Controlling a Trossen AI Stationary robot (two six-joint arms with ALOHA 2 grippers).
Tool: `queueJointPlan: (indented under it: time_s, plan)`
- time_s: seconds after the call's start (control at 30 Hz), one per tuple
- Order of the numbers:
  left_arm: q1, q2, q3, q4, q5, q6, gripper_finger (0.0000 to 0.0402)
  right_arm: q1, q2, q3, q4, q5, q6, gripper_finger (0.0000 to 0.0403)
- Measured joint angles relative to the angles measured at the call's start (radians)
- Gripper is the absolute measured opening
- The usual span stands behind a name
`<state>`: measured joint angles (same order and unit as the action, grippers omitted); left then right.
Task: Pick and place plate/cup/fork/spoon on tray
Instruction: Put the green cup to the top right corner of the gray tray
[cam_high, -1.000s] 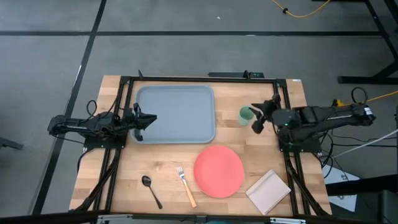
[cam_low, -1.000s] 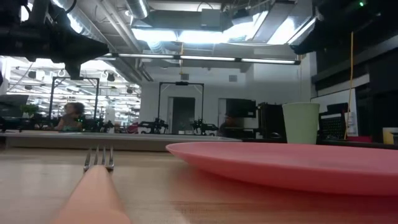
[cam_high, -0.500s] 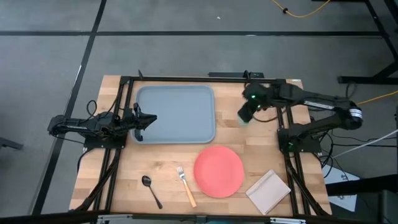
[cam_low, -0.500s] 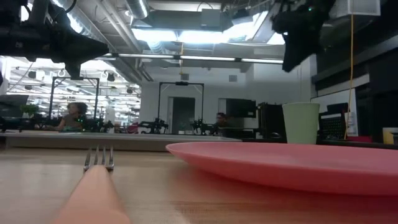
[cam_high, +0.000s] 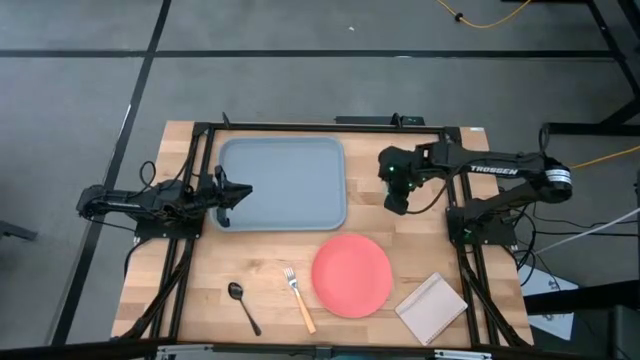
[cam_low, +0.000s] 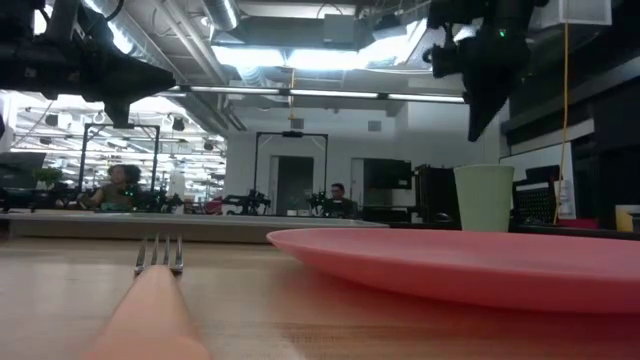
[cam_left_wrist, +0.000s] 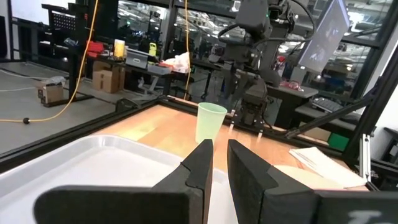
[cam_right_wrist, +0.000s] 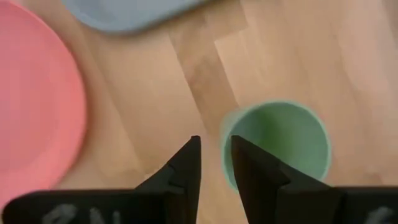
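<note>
The pale green cup stands upright on its base on the table, right of the grey-blue tray. My right gripper points down a little above the cup, over its rim, open and empty; in the high view the gripper hides the cup. The coral plate, the orange-handled fork and the dark spoon lie flat near the front edge. My left gripper is shut, level over the tray's left edge.
A tan notepad lies at the front right corner. A black frame rail runs along the table's far edge, with more rails down both sides. Bare wood lies between the tray and the plate.
My right gripper has come down from above the cup's right side, swung toward the table's left edge and tipped to point down, and now hangs above the cup. The cup has stayed in place.
</note>
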<state>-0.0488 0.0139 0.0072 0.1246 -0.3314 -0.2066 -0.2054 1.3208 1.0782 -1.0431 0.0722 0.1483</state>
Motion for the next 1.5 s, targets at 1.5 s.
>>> queueJointPlan:
  time_s: [1.5]
  plan:
    - [0.000,0.000,0.000,-0.020,0.000,-0.003,0.0041,0.000,-0.022,-0.247,0.172,0.064,-0.054,0.0094]
